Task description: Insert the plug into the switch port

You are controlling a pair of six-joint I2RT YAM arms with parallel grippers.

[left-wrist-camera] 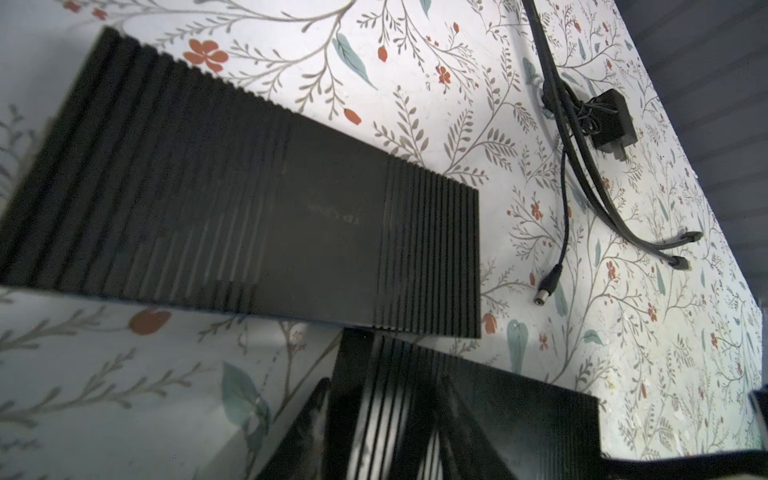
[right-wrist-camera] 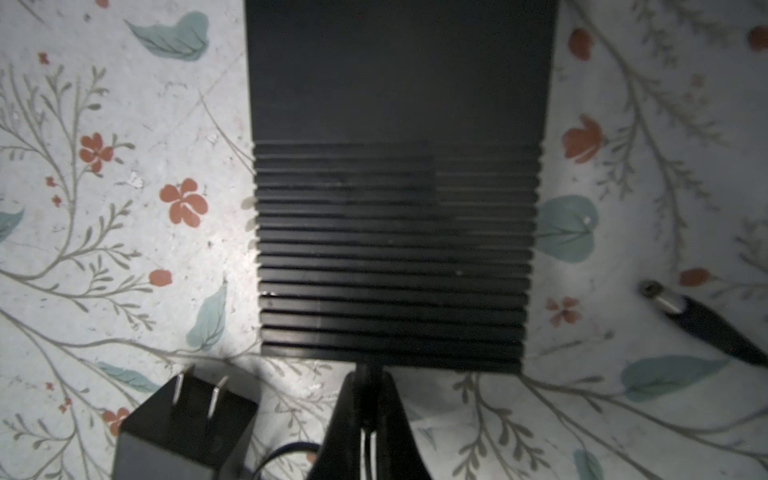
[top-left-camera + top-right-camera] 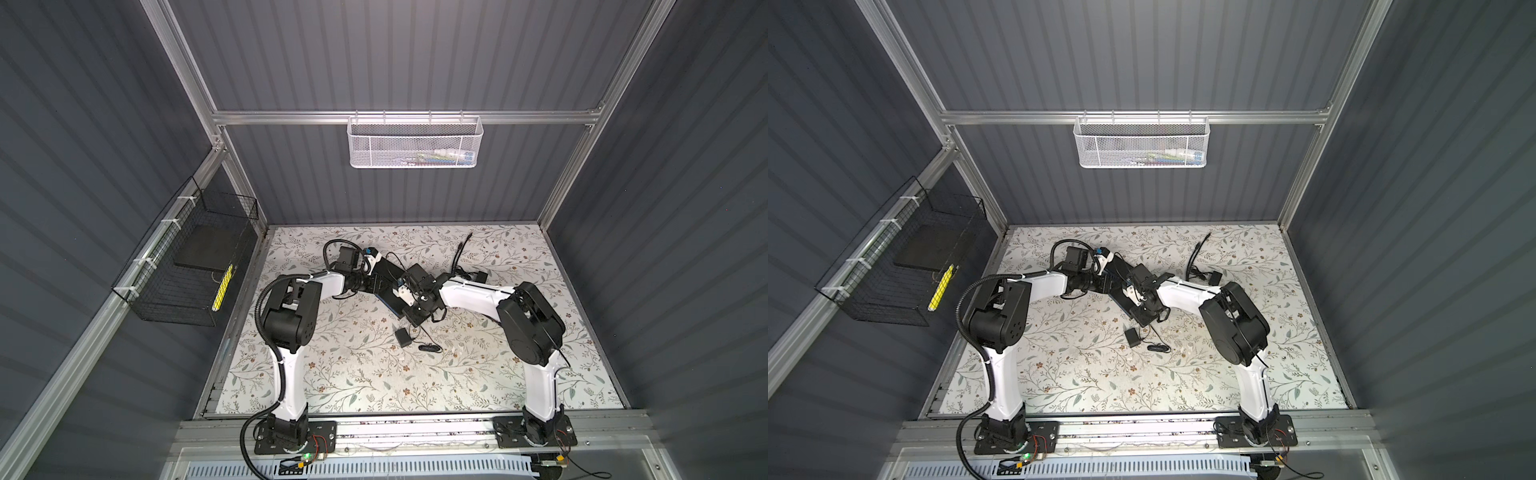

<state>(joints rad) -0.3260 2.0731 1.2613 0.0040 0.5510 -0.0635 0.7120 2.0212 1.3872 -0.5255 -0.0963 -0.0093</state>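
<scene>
The switch box [image 3: 385, 275], black, ribbed and flat with a blue edge, lies slantwise at mid-table, and both arms meet over it. In the right wrist view its ribbed end [image 2: 390, 257] fills the middle. My right gripper [image 2: 368, 386] is shut on the small dark plug [image 2: 366, 371], whose tip touches the box's near edge. The switch port itself is hidden behind the plug and fingers. In the left wrist view my left gripper [image 1: 386, 386] is closed on the ribbed end of a black box [image 1: 519, 415]. A larger ribbed box face [image 1: 249, 208] lies beyond it.
A black power adapter [image 3: 403, 336] with bare prongs [image 2: 183, 432] lies just in front of the box. A second adapter [image 1: 611, 120] with tangled cables and a loose barrel plug [image 1: 548, 286] lies behind right. A white mesh basket [image 3: 415, 141] and a black wire basket [image 3: 187, 257] hang on the walls.
</scene>
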